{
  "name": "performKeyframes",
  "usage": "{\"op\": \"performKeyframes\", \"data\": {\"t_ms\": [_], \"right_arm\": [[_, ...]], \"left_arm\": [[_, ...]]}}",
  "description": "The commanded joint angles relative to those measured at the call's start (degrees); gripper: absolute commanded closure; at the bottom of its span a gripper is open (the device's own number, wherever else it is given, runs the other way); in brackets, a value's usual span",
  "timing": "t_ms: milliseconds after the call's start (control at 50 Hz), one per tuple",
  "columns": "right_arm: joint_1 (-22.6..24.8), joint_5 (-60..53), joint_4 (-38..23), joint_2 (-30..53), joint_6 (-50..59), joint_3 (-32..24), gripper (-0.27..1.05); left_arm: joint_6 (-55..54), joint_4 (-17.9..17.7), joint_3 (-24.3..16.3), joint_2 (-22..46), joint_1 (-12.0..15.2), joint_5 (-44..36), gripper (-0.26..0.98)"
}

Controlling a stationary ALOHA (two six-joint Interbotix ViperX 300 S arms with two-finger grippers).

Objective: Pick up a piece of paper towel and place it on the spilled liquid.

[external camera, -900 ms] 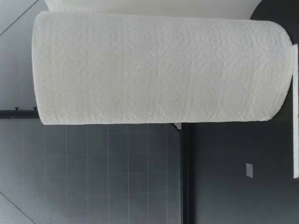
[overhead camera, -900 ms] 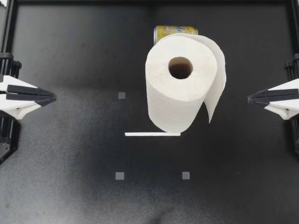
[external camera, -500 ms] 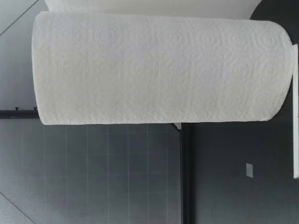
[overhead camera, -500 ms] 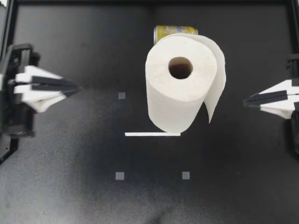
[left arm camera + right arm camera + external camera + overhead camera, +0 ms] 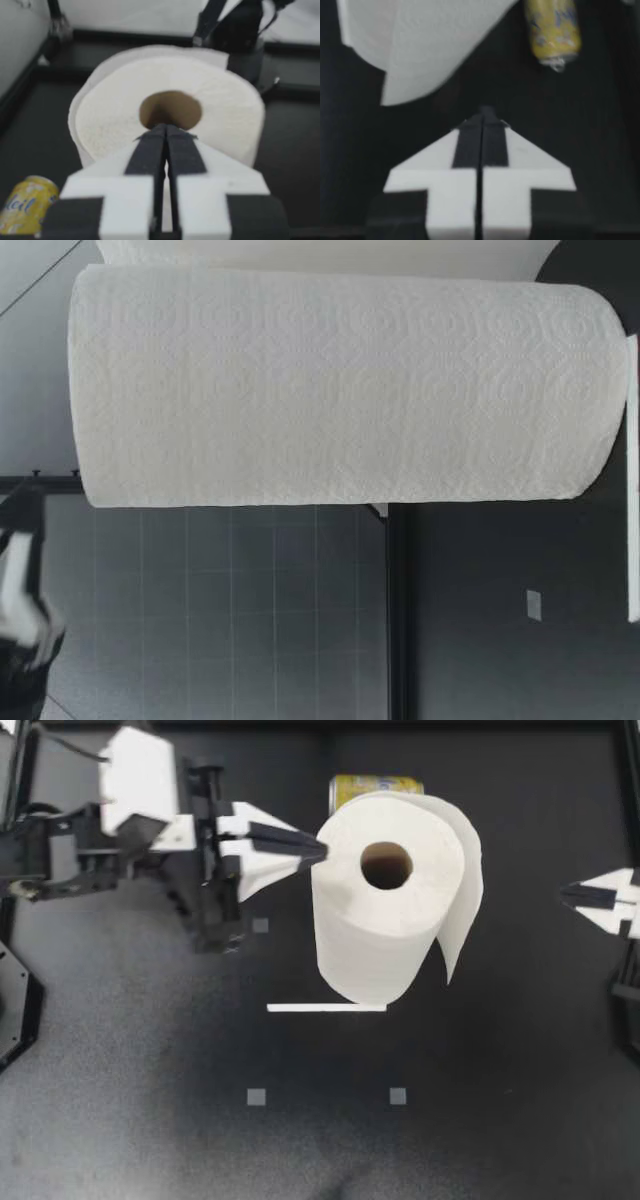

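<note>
Paper towel roll (image 5: pixel 390 895): upright on the worktop (image 5: pixel 150 1100), centre frame, a loose sheet (image 5: pixel 462 910) hanging on its right.
Left gripper (image 5: pixel 320 848): fingers pressed together, tip at the roll's left rim (contact unclear).
Right gripper (image 5: pixel 568 894): fingers together, far right edge, well apart from the roll.
Yellow can (image 5: pixel 375 788): lying behind the roll, top centre.

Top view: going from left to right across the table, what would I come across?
The left arm, jaws shut → roll → loose sheet → right arm, jaws shut.
</note>
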Motion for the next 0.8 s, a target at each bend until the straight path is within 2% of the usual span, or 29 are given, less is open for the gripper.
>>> {"op": "performKeyframes", "data": {"t_ms": [0, 80, 140, 240, 420, 540, 640, 740, 780], "right_arm": [[8.8, 7.3, -8.3, 2.8, 9.1, -0.9, 0.76], [18.1, 13.4, -16.4, 6.0, 23.8, 0.4, 0.76], [21.9, 14.7, -20.0, 7.7, 32.9, 1.8, 0.76], [24.9, 14.6, -23.7, 11.3, 47.3, 4.0, 0.76], [25.3, 13.6, -30.2, 19.4, 66.1, 4.7, 0.74], [25.1, 13.6, -33.8, 24.3, 76.5, 4.9, 0.63], [23.9, 13.9, -34.6, 27.7, 82.6, 5.2, 0.45], [21.0, 14.0, -34.6, 31.5, 88.2, 4.7, 0.18], [20.0, 14.0, -34.7, 32.6, 89.3, 4.3, 0.11]], "left_arm": [[0.0, 0.4, -3.0, 0.6, 0.5, 0.9, 0.62], [0.1, 0.7, -4.1, 1.8, 0.8, 1.5, 0.63], [0.1, 0.8, -4.7, 2.5, 0.9, 2.3, 0.63], [1.1, 0.8, -5.7, 3.8, 0.9, 4.9, 0.62], [1.8, 0.8, -7.6, 4.7, 0.9, 8.6, 0.63], [2.2, 0.8, -8.1, 5.7, 0.9, 10.9, 0.63], [2.3, 0.8, -8.6, 6.4, 0.9, 12.2, 0.63], [2.4, 0.8, -8.9, 6.7, 1.0, 12.9, 0.63], [2.4, 0.8, -8.9, 6.7, 1.0, 13.1, 0.63]]}}
